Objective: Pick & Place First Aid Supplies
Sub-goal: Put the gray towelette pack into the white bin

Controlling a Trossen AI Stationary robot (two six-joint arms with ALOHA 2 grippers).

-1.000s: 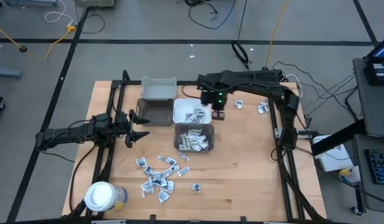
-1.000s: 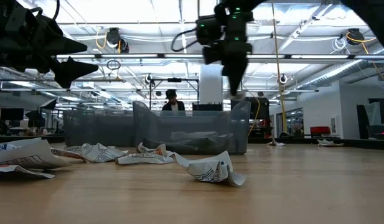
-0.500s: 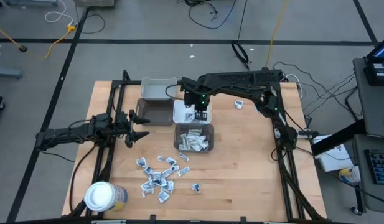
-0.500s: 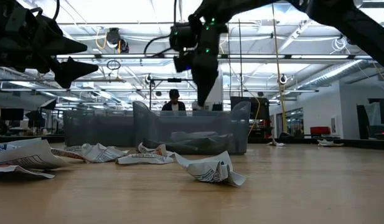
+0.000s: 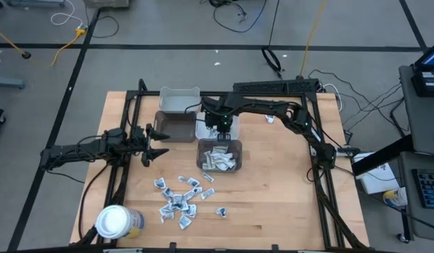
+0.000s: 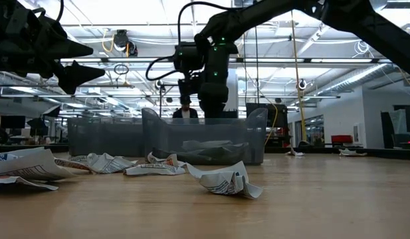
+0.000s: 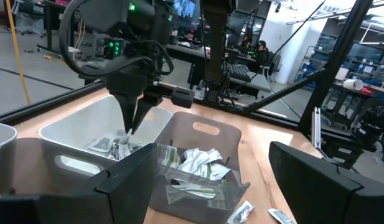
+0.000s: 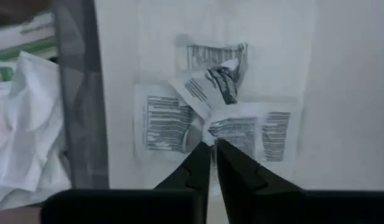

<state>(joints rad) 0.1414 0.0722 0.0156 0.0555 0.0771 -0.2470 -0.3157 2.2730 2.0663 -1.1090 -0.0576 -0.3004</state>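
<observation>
My right gripper (image 5: 218, 128) points down into the white bin (image 5: 202, 124) behind the middle of the table. Its fingers (image 8: 198, 163) are all but shut, with a crumpled white first aid packet (image 8: 210, 87) at their tips, above two flat printed packets (image 8: 162, 124) on the bin floor. The grey bin (image 5: 219, 156) nearer the front holds several packets. More packets (image 5: 178, 198) lie loose on the wood near the front. My left gripper (image 5: 155, 142) waits open and level over the table's left side. My right gripper has the crumpled packet's lower corner (image 8: 207, 138) between its two fingertips, which stand only a slit apart. The fingers come from above, pointing steeply down into the white bin. The rest of the packet lies on the flat packets below it.
A second white bin (image 5: 179, 100) and a grey bin (image 5: 173, 126) stand left of the one in use. A white-lidded jar (image 5: 115, 221) sits at the near left corner. One packet (image 5: 269, 118) lies far right. Bare wood lies at the right and front.
My right gripper has swung toward the table's left edge and gone down, from above the bins' right side into the white bin, with the packet at its tips.
</observation>
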